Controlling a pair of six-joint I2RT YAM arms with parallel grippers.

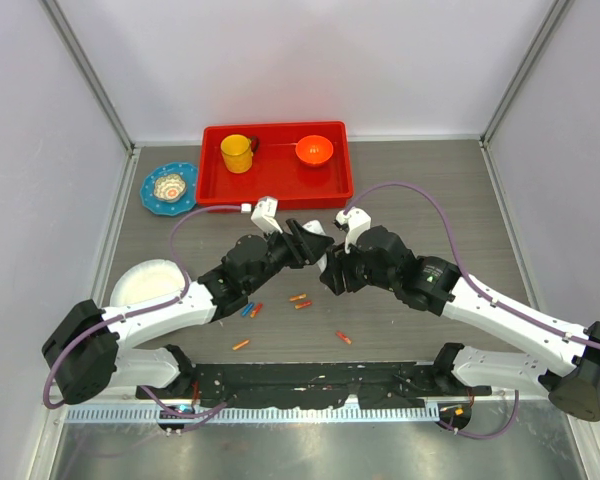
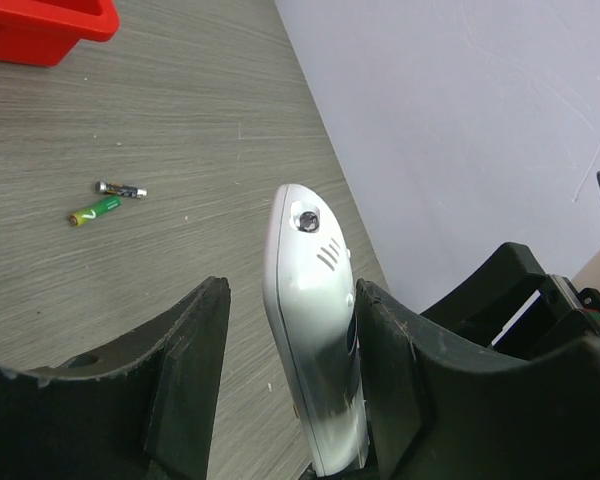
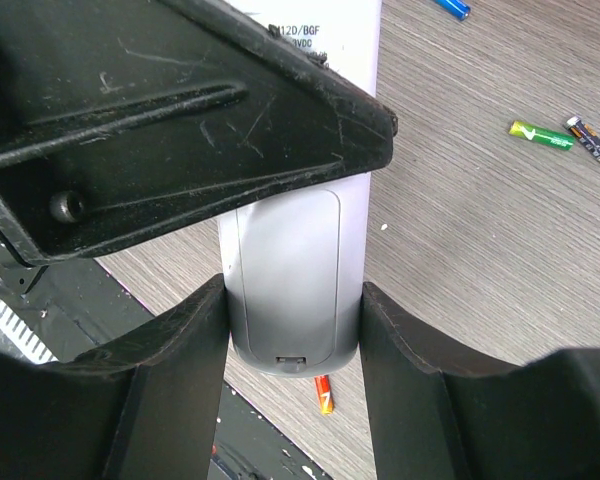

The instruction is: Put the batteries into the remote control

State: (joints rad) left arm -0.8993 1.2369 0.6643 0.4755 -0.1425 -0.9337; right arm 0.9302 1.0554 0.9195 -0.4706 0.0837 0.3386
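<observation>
Above table (image 1: 410, 200), right end effector (image 3: 292, 290) clamps remote control (image 3: 290, 250); left end effector (image 2: 290, 295) stands open.

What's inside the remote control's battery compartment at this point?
Not visible: the cover sits closed on the remote control, hiding the compartment. One orange battery lies on the table below it.

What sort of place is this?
Probably a robot lab booth: a grey table boxed in by plain white walls, two mechanical arms bolted at its edge, and props like a red tray and loose batteries.
</observation>
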